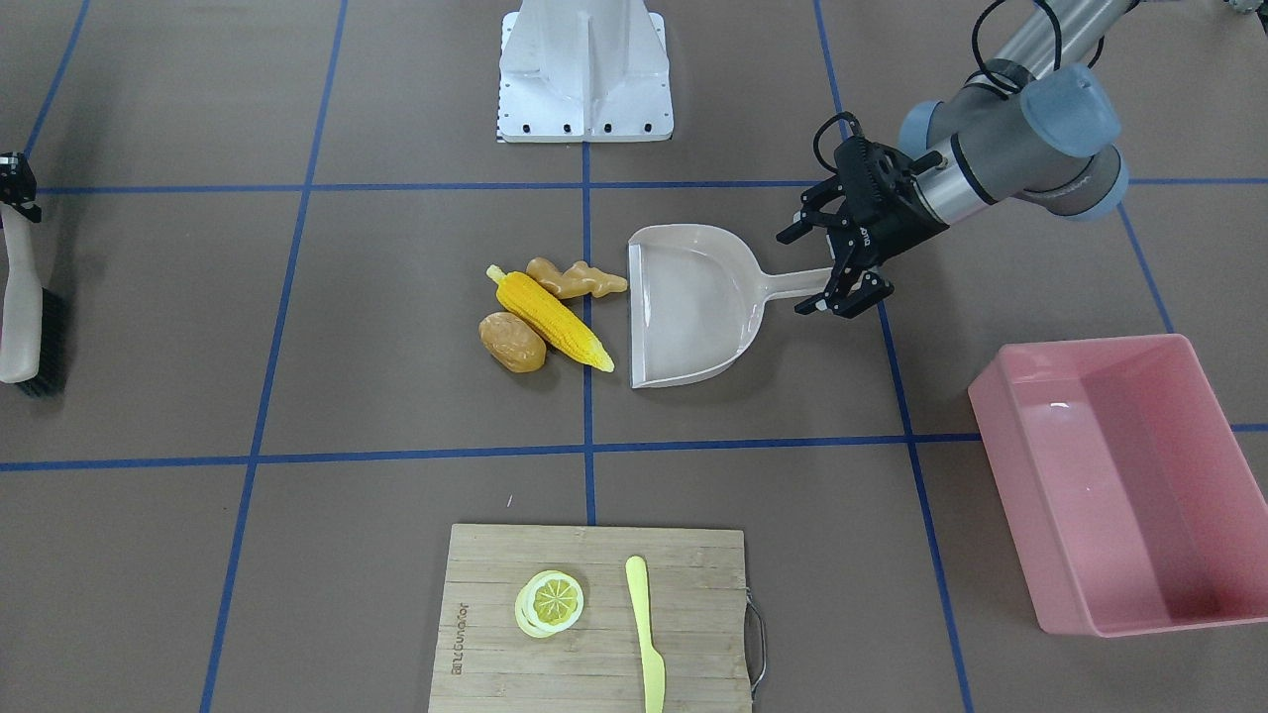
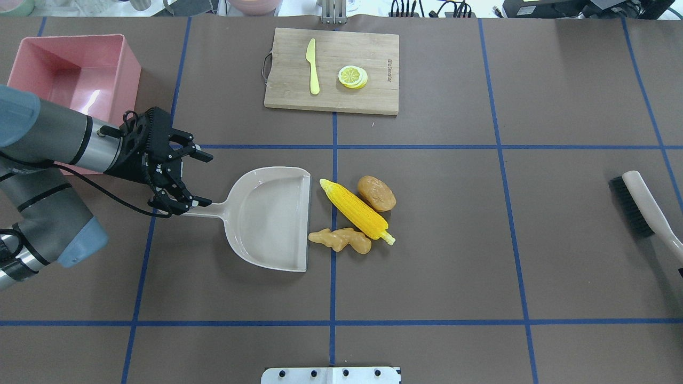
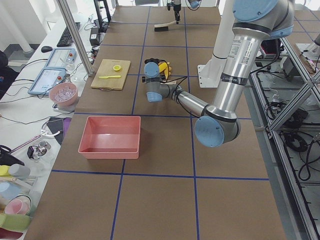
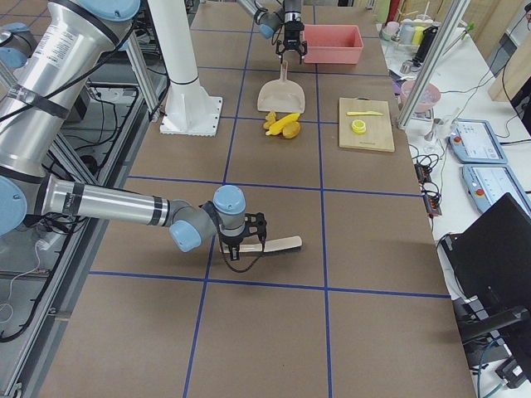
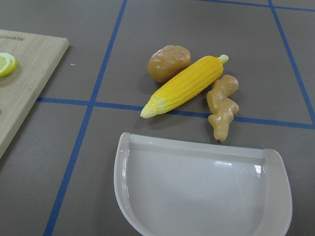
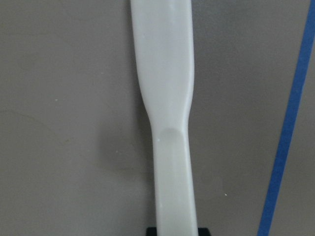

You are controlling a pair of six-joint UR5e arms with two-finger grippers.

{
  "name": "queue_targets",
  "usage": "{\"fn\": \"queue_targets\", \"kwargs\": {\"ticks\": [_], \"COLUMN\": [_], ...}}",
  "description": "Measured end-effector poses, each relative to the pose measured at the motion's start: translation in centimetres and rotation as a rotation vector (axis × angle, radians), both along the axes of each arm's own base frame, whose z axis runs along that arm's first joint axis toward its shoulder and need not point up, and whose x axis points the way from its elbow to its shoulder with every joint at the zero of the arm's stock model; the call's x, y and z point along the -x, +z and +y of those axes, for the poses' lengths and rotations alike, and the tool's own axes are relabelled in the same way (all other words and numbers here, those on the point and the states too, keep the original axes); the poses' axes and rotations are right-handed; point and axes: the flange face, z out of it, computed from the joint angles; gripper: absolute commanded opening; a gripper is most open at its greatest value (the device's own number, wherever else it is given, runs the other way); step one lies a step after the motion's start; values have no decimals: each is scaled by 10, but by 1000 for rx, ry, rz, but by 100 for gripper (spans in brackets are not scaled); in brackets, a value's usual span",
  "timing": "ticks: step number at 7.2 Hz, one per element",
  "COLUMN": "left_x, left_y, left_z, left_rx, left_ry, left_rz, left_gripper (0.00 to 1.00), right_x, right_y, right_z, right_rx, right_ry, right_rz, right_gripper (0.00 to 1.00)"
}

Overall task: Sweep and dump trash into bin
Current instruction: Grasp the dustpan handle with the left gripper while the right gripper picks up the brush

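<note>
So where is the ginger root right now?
In the overhead view the ginger root lies on the table near centre, just off the dustpan's open edge, touching the corn cob's lower end.

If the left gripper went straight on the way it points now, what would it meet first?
The left gripper is above the dustpan's handle. Going straight on, it would come down onto the dustpan and stop there.

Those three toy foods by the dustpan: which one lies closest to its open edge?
The knobbly tan ginger root: its tip nearly meets the dustpan lip, while the corn cob and potato sit farther out.
</note>
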Motion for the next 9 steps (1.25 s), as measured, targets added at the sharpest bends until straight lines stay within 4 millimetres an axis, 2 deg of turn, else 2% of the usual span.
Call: {"fn": "queue_targets", "kwargs": {"ticks": [2, 3, 5, 6, 7, 9], "left_x": [-15, -23, -36, -40, -43, -49], "left_y": [30, 42, 54, 56, 56, 60], "left_z": [9, 14, 24, 26, 29, 31], "left_rx": [-5, -6, 2, 7, 12, 26], "left_ry": [-13, -13, -10, -6, -2, 5], "left_rz": [37, 42, 34, 30, 26, 8], "left_gripper": [98, 98, 98, 98, 98, 97], "right_x": [-1, 0, 17, 39, 69, 143], "right_y": [-7, -23, -86, -122, -157, -207], "right_z": [1, -1, -14, -22, -26, -23], "right_rx": [-25, -45, -55, -28, 6, 66], "right_ry": [-2, -2, -4, 2, 13, 35], "right_rz": [-25, -50, -85, -94, -104, -123], "right_gripper": [0, 0, 0, 0, 0, 0]}}
